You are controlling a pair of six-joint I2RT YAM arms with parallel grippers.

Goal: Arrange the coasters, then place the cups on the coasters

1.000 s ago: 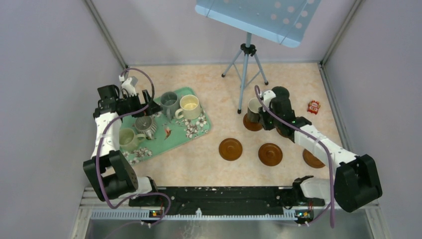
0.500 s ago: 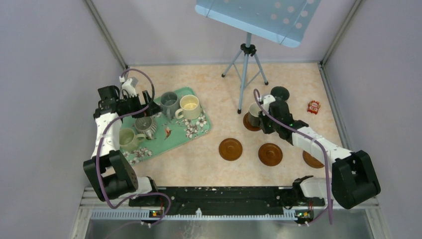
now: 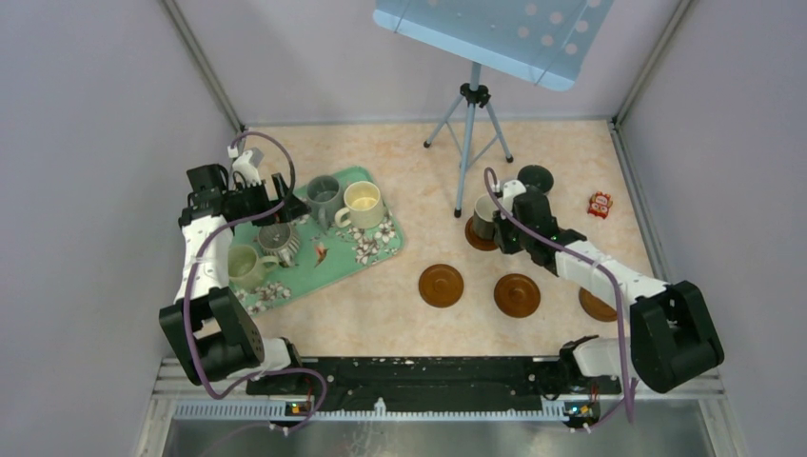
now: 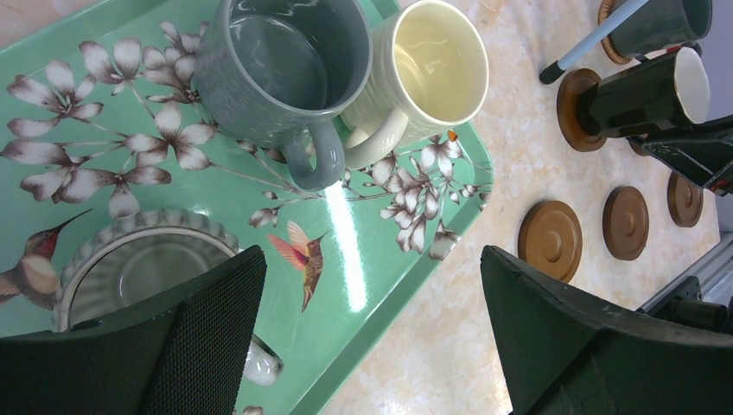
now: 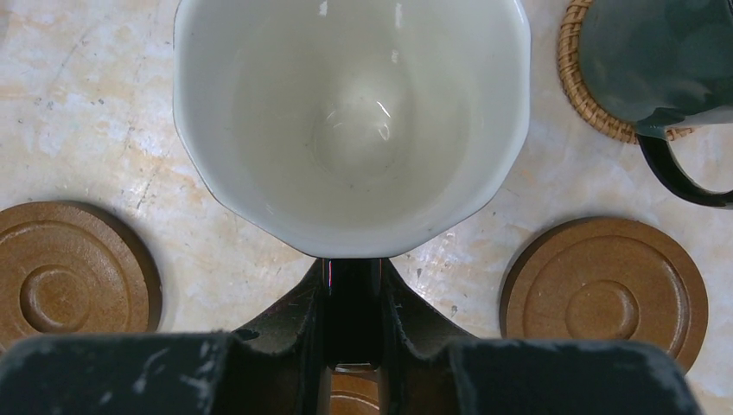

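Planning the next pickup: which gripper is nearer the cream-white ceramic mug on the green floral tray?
Left. The left gripper hovers open over the tray, beside the cream-white mug; the right gripper is far across the table, shut on the handle of a dark cream-lined mug.

Left arm extended forward, wrist turned inward; left gripper jaws spread wide. Right arm reaching forward-inward; right gripper pinched on dark mug handle.

Bright, even light from overhead, shadows soft and short. White glare streak on the green floral tray. Fingers of the left gripper blurred up close.
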